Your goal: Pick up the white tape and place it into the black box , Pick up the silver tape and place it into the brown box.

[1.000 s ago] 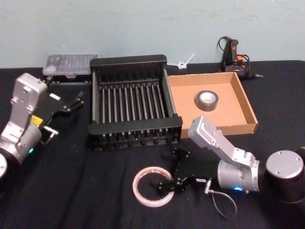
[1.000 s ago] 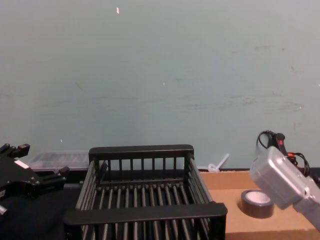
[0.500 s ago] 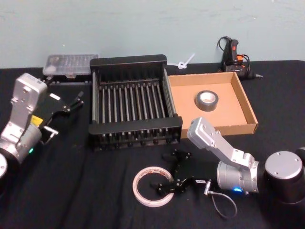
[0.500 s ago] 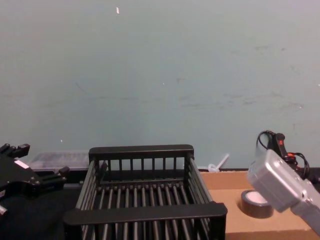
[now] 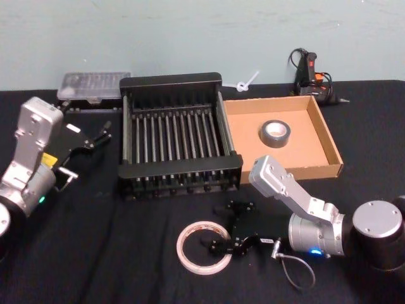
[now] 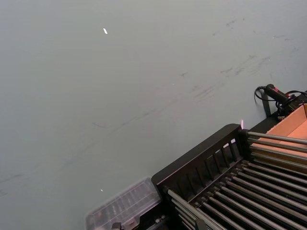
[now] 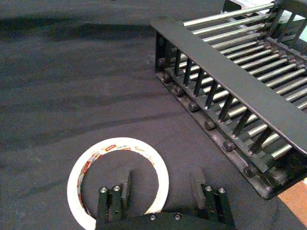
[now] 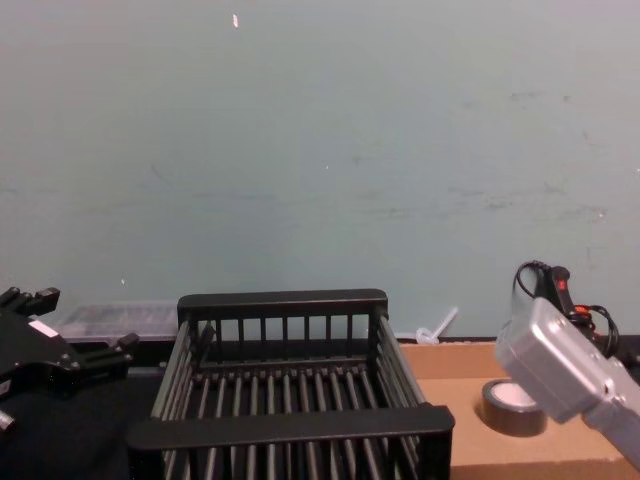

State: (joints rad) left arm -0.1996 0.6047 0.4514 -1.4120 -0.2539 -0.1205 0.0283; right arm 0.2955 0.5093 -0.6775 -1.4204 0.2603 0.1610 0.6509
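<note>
Light over the scene was even and soft, moderately bright, with no single source evident. The black box (image 5: 179, 144) served as the clearest gauge: its metal floor bars caught pale highlights in the head and right wrist views, while only faint, diffuse shadow lay on the dark cloth (image 5: 114, 240) in front of it. Behind the box the wall (image 8: 320, 150) was flatly lit, its scuffs plain. The head view was slightly soft overall. In the left wrist view, the clear case (image 6: 125, 207) beside the box looked blurred.
</note>
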